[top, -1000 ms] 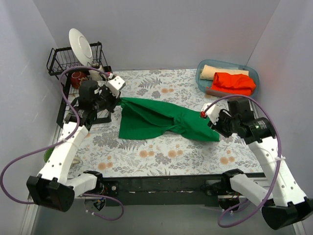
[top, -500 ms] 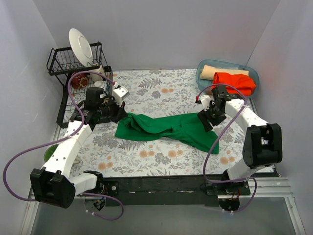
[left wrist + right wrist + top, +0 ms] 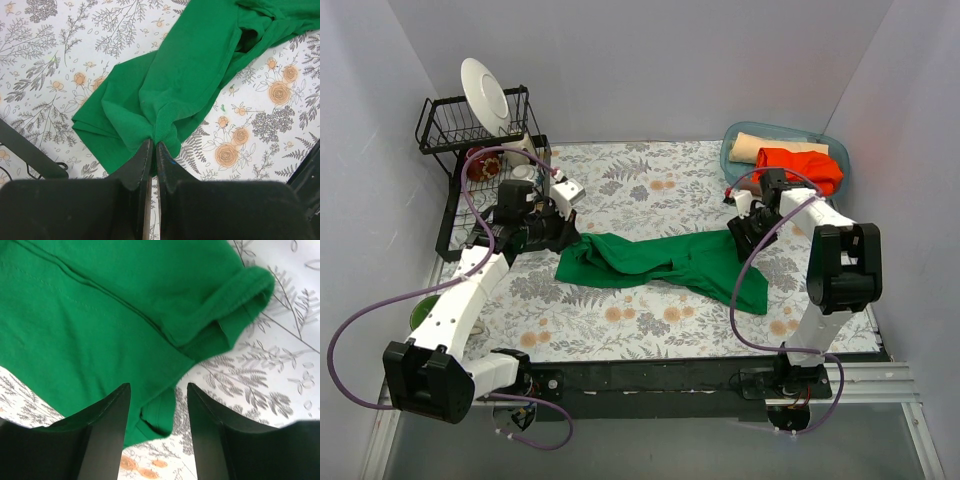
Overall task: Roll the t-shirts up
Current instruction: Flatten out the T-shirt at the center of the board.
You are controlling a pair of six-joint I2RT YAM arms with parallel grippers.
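Observation:
An emerald green t-shirt [image 3: 665, 262] lies crumpled across the middle of the floral table. It is seen in the left wrist view [image 3: 190, 65] and the right wrist view [image 3: 100, 325]. My left gripper [image 3: 563, 232] is shut on the shirt's left end; a bunched fold is pinched between the fingertips [image 3: 152, 146]. My right gripper [image 3: 741, 236] is open over the shirt's right end, with a hemmed edge [image 3: 157, 417] lying between the fingers, untouched. An orange-red t-shirt [image 3: 798, 167] and a pale tan rolled t-shirt [image 3: 770, 146] lie in a bin at the back right.
A blue-green plastic bin [image 3: 732, 160] holds the two other shirts. A black wire dish rack [image 3: 450, 125] with a white plate [image 3: 485, 95] and a red mug [image 3: 480, 165] stands at the back left. A green object [image 3: 418, 316] lies at the left edge.
The shirt has been lowered from a stretched hold onto the table. My right gripper let go of it and moved down toward the table. My left gripper moved slightly right, still holding.

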